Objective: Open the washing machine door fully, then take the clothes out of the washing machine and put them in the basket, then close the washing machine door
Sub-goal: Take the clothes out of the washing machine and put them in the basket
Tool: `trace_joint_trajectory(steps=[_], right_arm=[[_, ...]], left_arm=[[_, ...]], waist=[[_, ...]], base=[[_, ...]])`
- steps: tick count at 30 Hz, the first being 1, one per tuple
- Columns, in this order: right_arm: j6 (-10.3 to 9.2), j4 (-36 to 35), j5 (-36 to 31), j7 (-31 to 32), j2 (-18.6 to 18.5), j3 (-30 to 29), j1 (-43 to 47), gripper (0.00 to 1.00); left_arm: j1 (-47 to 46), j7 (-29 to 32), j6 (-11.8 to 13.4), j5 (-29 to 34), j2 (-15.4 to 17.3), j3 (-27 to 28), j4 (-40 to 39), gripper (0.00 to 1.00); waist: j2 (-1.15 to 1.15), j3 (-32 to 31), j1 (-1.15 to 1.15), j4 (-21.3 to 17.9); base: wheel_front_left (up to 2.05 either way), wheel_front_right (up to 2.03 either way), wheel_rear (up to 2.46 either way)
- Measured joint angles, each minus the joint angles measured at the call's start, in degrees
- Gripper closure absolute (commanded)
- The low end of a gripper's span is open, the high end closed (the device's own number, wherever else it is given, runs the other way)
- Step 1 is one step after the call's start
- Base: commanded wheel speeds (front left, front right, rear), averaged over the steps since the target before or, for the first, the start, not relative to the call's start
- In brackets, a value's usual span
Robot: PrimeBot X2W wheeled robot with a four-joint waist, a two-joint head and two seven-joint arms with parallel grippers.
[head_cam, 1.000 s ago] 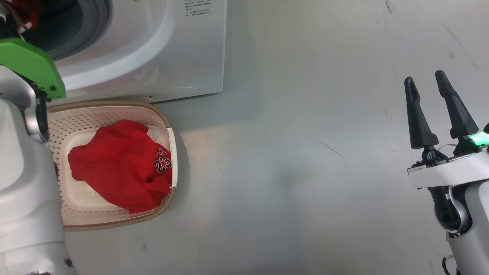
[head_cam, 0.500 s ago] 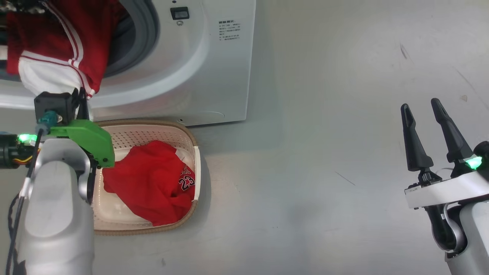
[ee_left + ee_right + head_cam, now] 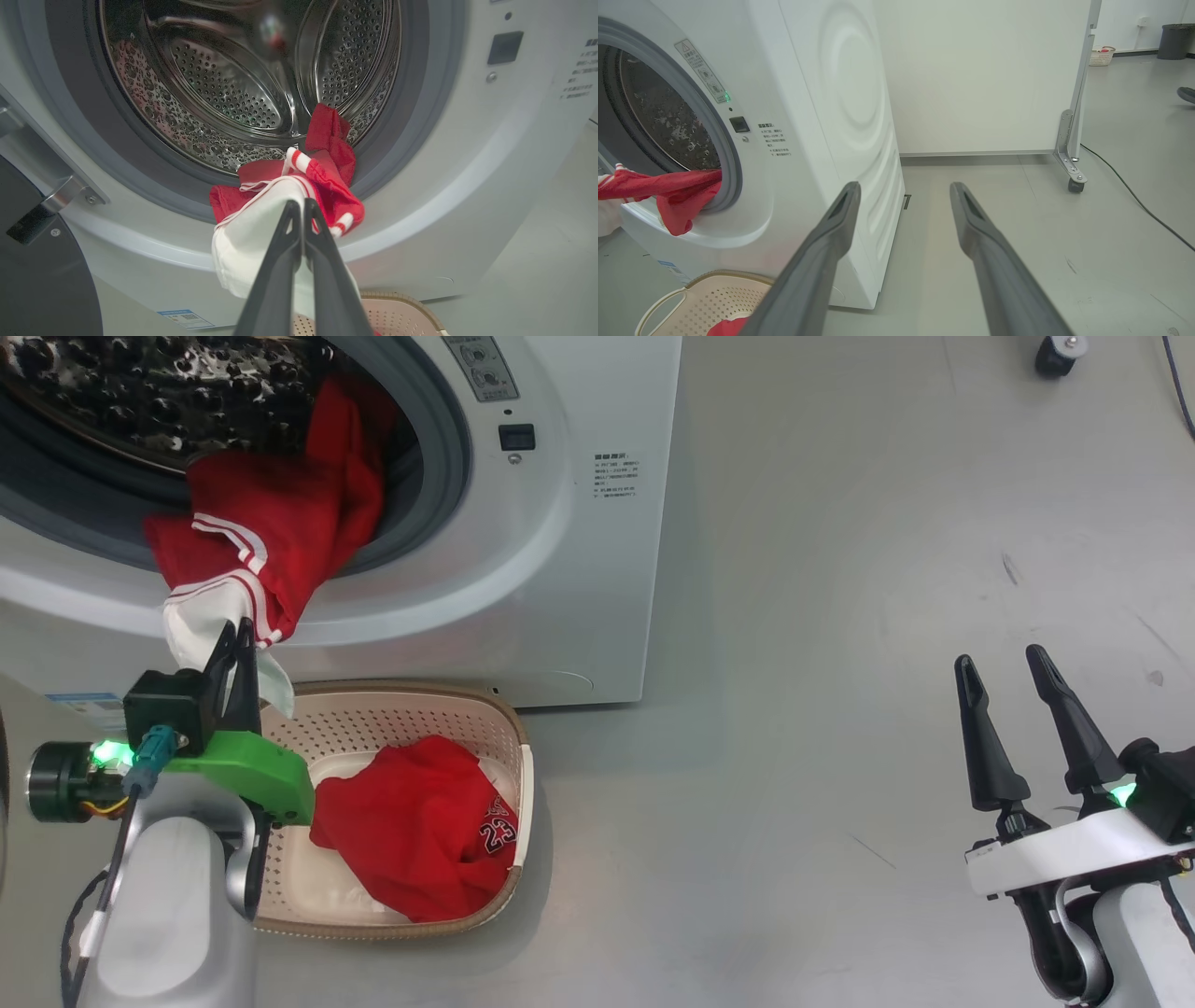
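The left claw (image 3: 301, 210) pinches the red-and-white garment (image 3: 243, 242) — likely soft, light, limp (a bunched fold grips best) — as it trails over the washing machine (image 3: 579, 569) rim above the basket (image 3: 392, 709); the right claw (image 3: 999, 660) gapes.

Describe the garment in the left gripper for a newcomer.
Find the big white washing machine and its round opening. The red-and-white garment hangs over the lower lip, its white end pinched by the left gripper. Unlike the red number 23 jersey in the basket below, it has white stripes.
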Motion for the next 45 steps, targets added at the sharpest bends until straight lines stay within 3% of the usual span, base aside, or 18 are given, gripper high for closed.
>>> trace_joint_trajectory(steps=[11, 29, 36, 45], right_arm=[[0.00, 0.0, -0.8, 0.0, 0.8, 0.5, 1.2, 0.00], [0.00, -0.4, -1.3, 0.0, 1.9, 1.1, 1.3, 0.00], [0.00, -0.5, -1.3, 0.0, 2.0, 1.1, 1.3, 0.00], [0.00, -0.8, -1.3, 0.0, 2.2, 1.6, 1.3, 0.00]], left_arm=[[1.5, -3.7, 0.1, -4.1, 0.0, -1.2, -8.5, 1.00], [0.4, -4.0, 4.2, -7.6, 0.0, -1.6, -29.4, 1.00], [0.3, -4.0, 5.4, -7.0, 0.0, -1.6, -33.2, 1.00], [5.6, -4.0, 6.2, -6.6, 0.1, -3.9, -29.2, 1.00]], waist=[[0.00, -2.4, 0.00, 1.3], [0.00, -2.6, 0.00, 0.3], [0.00, -2.3, 0.00, -0.3], [0.00, -1.5, 0.00, -0.8]], base=[[0.00, 0.00, 0.00], [0.00, 0.00, 0.00], [0.00, 0.00, 0.00], [0.00, 0.00, 0.00]])
